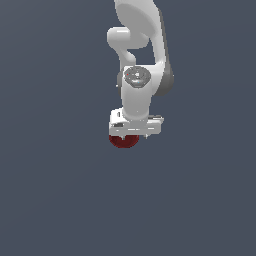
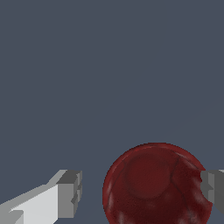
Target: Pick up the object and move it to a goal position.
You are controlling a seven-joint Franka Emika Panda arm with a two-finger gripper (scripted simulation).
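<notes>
The object (image 1: 123, 141) is a small dark red, glossy, rounded thing, mostly hidden under the white hand in the exterior view. In the wrist view the object (image 2: 155, 186) sits between the two fingers. My gripper (image 2: 142, 192) is open above it and off to one side: one finger (image 2: 70, 192) stands a little apart from the object, and the other finger (image 2: 214, 188) is right at its edge. In the exterior view my gripper (image 1: 125, 136) is above the object and off to one side, pointing down.
The white arm (image 1: 142, 55) rises from the hand toward the top of the exterior view. Everything around is a plain dark grey-blue surface (image 1: 60, 190).
</notes>
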